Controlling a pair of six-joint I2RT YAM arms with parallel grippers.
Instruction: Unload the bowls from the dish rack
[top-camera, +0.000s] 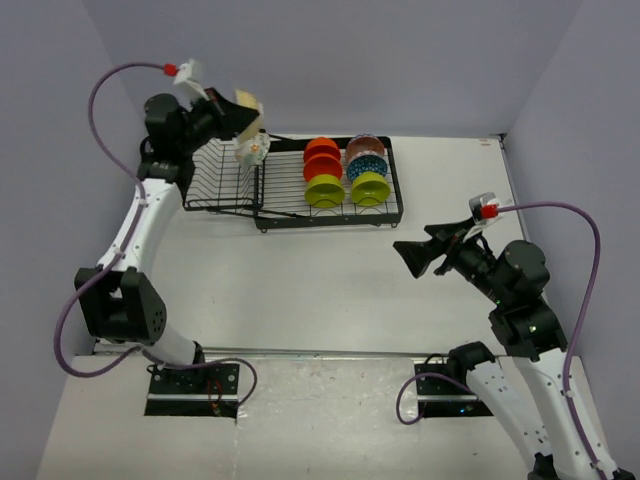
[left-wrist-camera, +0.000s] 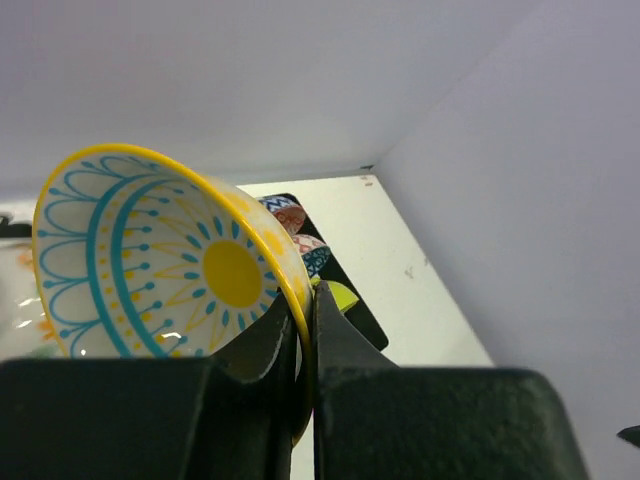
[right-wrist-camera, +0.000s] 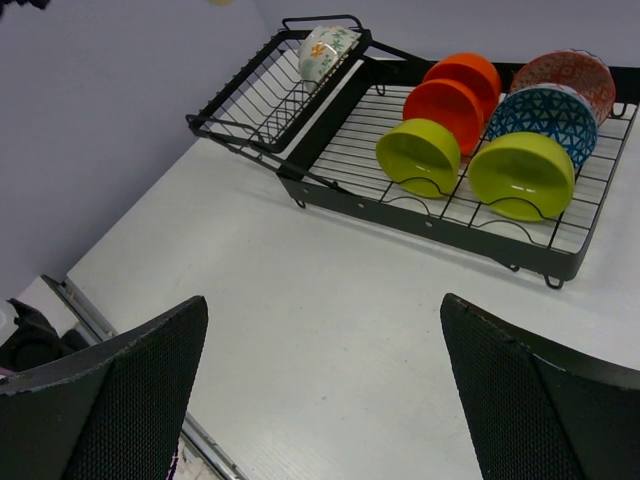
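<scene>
My left pincer (left-wrist-camera: 303, 330) is clamped on the thin rim of the yellow bowl (left-wrist-camera: 170, 250), up in the air over the left end of the dish rack (top-camera: 285, 182). I think it could slip. The bowl looks smooth, shiny and hard, and I pinch only 1 small spot. If it falls, it may hit the cream flower bowl (right-wrist-camera: 325, 50) in the rack's small basket and chip. The yellow bowl is round, with blue lines inside. The rack is thin black wire. 6 more bowls (right-wrist-camera: 520, 175) lean in the rack's long part. My right pincer (right-wrist-camera: 320, 385) is wide apart over the surface (right-wrist-camera: 300, 290) in front of the rack, holding nothing.
</scene>
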